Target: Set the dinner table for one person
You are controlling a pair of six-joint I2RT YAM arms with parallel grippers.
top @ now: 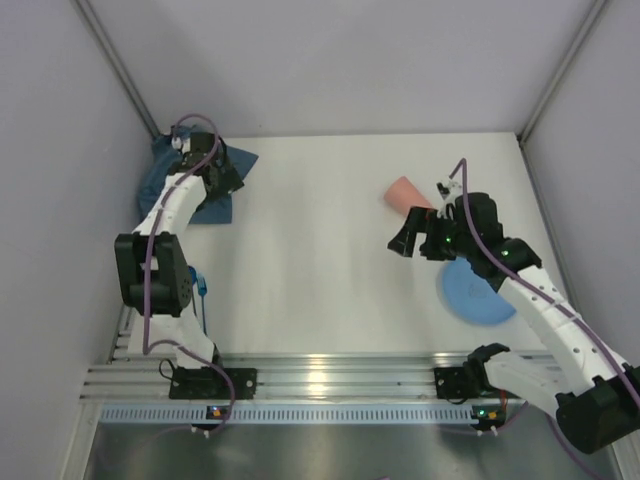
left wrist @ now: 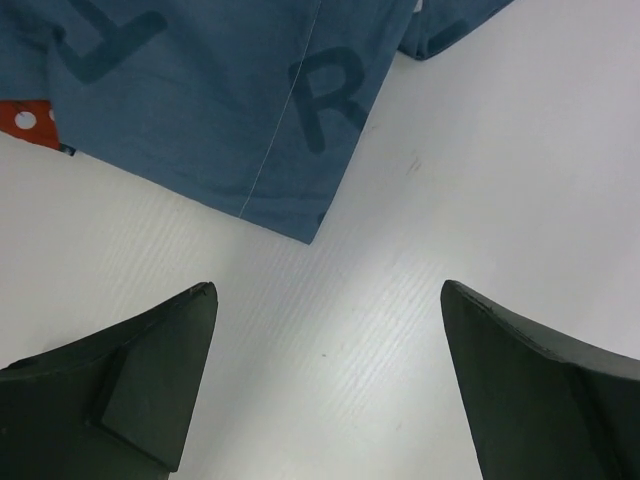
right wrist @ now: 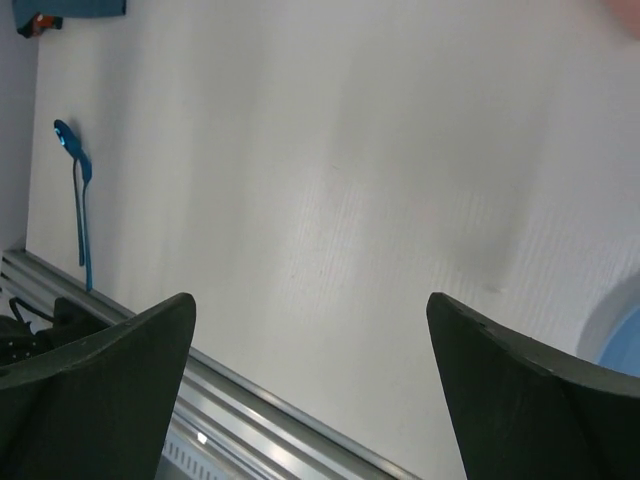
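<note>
Bench [top: 320,250]: white, fills the floor between the walls; its middle holds nothing, so I judge no place is laid yet.
Cloth [top: 212,208]: blue with printed letters, rumpled in the far left corner, well away from where a diner would sit; likely the first piece to lay.
Left hand [left wrist: 325,295]: spread, nothing between the fingers, poised over bare bench just beside the cloth's edge, apparently lined up to take that edge.
Cutlery [top: 203,285]: blue, lying along the near left edge by the left arm.
Cup [top: 405,193]: pink, on its side, far right of centre.
Right hand [top: 405,242]: spread and empty, raised just near of the cup, facing the middle.
Plate [top: 480,295]: blue, flat at near right, partly under the right arm.
</note>
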